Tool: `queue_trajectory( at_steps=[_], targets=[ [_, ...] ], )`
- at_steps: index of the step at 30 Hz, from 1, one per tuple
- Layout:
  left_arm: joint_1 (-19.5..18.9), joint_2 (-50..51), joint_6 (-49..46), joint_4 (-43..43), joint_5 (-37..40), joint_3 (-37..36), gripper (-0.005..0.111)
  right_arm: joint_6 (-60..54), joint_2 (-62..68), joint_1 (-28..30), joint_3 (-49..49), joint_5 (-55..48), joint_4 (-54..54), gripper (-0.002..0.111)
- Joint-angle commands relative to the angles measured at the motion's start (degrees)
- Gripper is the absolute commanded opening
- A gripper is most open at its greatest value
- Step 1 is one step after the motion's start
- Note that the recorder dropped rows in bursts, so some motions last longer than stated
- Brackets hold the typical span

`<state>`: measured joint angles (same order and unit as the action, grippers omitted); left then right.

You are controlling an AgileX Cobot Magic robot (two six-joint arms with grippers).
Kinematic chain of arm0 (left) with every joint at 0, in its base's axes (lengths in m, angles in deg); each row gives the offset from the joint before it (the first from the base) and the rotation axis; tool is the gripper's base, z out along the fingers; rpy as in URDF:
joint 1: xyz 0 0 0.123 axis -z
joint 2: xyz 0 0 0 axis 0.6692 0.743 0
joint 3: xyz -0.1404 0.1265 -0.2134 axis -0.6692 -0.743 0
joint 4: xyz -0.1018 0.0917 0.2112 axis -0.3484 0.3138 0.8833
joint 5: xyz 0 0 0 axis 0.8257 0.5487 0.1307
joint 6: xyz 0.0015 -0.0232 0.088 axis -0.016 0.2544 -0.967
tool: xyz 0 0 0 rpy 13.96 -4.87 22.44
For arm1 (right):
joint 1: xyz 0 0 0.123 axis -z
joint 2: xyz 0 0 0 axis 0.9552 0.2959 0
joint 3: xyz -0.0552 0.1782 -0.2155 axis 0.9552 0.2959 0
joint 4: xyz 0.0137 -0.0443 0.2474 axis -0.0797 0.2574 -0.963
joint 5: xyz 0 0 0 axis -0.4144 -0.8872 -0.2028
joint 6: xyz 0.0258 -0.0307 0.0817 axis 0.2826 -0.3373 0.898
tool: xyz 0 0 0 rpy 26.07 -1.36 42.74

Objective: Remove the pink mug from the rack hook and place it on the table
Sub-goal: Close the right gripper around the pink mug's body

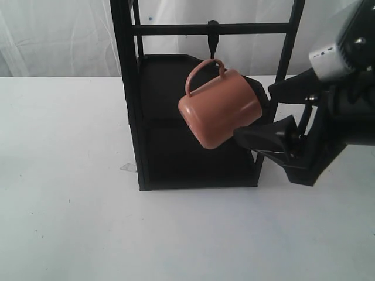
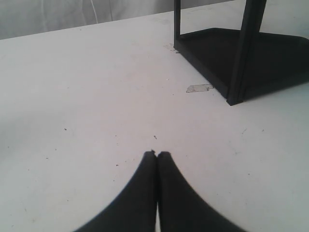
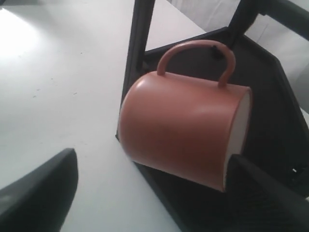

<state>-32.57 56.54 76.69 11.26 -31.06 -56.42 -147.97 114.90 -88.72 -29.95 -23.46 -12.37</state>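
The pink mug [image 1: 220, 111] hangs tilted by its loop handle from the rack hook [image 1: 212, 38] on the top crossbar of the black rack [image 1: 132, 117]. Its whitish mouth faces right. My right gripper [image 1: 255, 114] is open at that mouth end, with one finger above and one below the rim. In the right wrist view the mug [image 3: 183, 125] sits just ahead of the right gripper [image 3: 152, 193], whose fingers [image 3: 38, 193] are spread wide; the far finger is close beside the rim. My left gripper [image 2: 157, 154] is shut, empty, over the table [image 2: 72, 96].
The rack's two black shelves [image 1: 176, 152] lie behind and under the mug. Its front post [image 3: 140, 43] stands near the mug's base. A small clear scrap [image 2: 199, 88] lies on the table by the rack's foot.
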Motion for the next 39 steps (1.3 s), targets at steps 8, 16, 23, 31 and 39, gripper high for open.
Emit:
queue_trajectory(
  at_steps=[8, 16, 23, 31, 39],
  targets=[
    [-0.18, -0.28, 0.37, -0.09, -0.08, -0.28, 0.0, -5.44, 8.1, -0.09, -4.72, -1.22, -3.69, 0.077],
    [-0.18, -0.28, 0.37, -0.09, -0.08, -0.28, 0.0, -5.44, 14.55, -0.09, -8.93, -4.78, -3.3, 0.077],
    [-0.18, -0.28, 0.37, -0.09, -0.08, -0.28, 0.0, -5.44, 17.58, -0.09, -9.05, -9.67, -4.73, 0.075],
    [-0.18, -0.28, 0.37, -0.09, -0.08, -0.28, 0.0, -7.83, 17.58, -0.09, -9.05, -14.17, -10.57, 0.075],
    [-0.18, -0.28, 0.37, -0.09, -0.08, -0.28, 0.0, -7.59, 17.69, -1.36, -8.82, -14.6, -10.8, 0.075]
  ],
)
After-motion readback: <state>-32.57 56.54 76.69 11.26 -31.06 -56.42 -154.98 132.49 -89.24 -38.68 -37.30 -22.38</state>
